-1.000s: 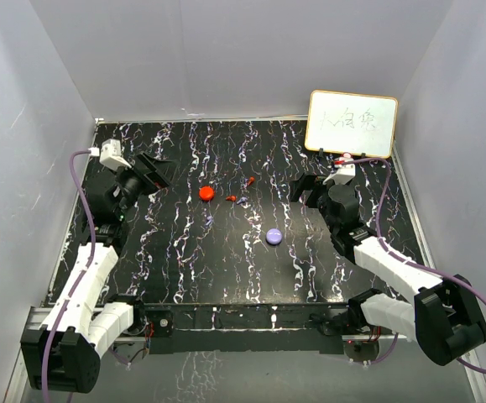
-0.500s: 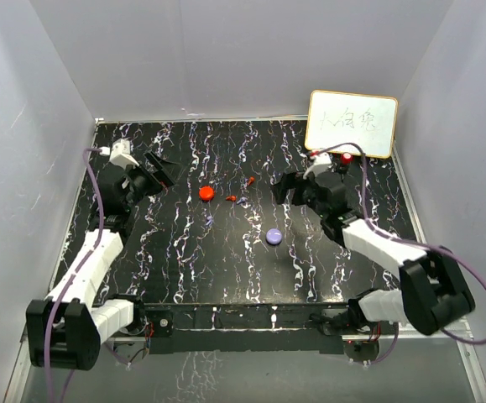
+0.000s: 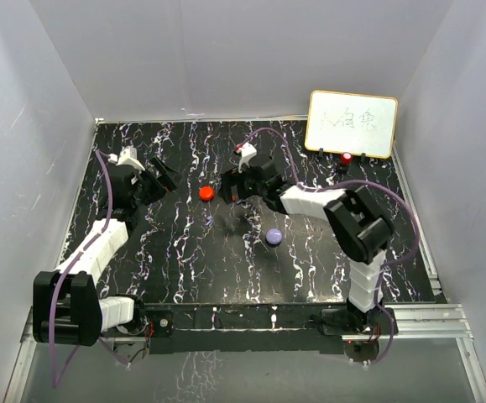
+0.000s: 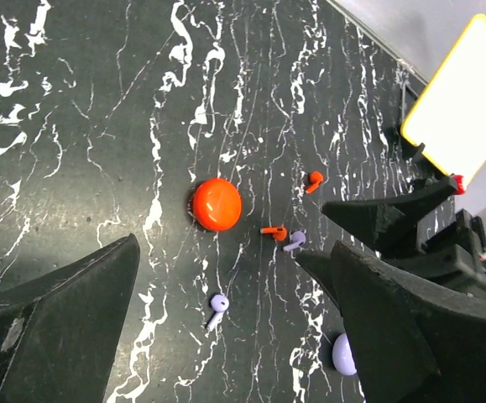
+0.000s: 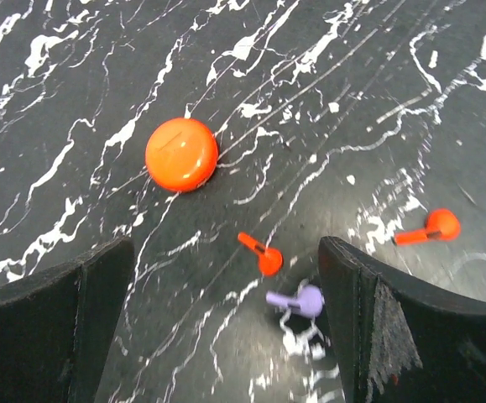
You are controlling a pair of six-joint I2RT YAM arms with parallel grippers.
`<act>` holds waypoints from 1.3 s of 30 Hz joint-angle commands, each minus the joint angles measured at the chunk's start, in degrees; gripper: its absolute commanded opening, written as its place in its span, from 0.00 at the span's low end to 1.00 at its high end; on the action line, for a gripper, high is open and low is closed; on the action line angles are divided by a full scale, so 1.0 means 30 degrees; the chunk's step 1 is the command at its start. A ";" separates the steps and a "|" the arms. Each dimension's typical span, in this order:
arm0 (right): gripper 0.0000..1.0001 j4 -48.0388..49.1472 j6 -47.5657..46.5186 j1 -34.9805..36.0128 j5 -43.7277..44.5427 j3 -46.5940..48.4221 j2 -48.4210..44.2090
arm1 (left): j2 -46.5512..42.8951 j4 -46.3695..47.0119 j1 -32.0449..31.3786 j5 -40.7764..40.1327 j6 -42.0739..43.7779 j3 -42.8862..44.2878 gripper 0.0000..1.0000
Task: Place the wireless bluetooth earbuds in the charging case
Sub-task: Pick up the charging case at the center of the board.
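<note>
Top external view: the right arm has swung from the right edge to mid-tabletop (image 3: 184,252), and the left arm has edged inward.
Right hand (image 5: 226,243): wide and empty, moving low over a red earbud (image 5: 259,253) and a purple earbud (image 5: 297,300) that lie just beside each other.
Left hand (image 4: 232,252): wide and empty, waiting left of the red case (image 4: 217,204).
Meaning: the reach is still under way and a first pickup looks imminent; nothing has been inserted yet.
Earbuds: all four lie loose on the tabletop, with the second red earbud (image 4: 312,180) farther back and the second purple earbud (image 4: 217,308) nearer the arms.
Cases: the red case and the purple case (image 3: 274,237) sit well apart. Both appear shut, and no earbud shows in either.
</note>
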 commanded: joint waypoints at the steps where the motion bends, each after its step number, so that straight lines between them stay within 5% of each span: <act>1: 0.89 -0.0045 -0.1213 0.0692 0.0174 0.3189 0.2404 | -0.0183 -0.0485 -0.0048 -0.0826 0.0061 -0.0043 0.95; 9: 0.89 -0.1011 -0.3057 0.1554 0.0578 0.6650 0.5377 | -0.0281 -0.1458 0.0032 -0.1572 0.0414 0.0313 0.92; 25: 0.86 -0.1129 -0.5273 0.2514 0.1454 0.7491 0.6956 | 0.0162 -0.1261 0.0462 -0.1058 0.0129 0.0101 0.84; 39: 0.49 -0.1109 -0.5560 0.2661 0.2011 0.7531 0.7240 | 0.0430 -0.1045 0.0767 -0.0653 0.0031 -0.0066 0.80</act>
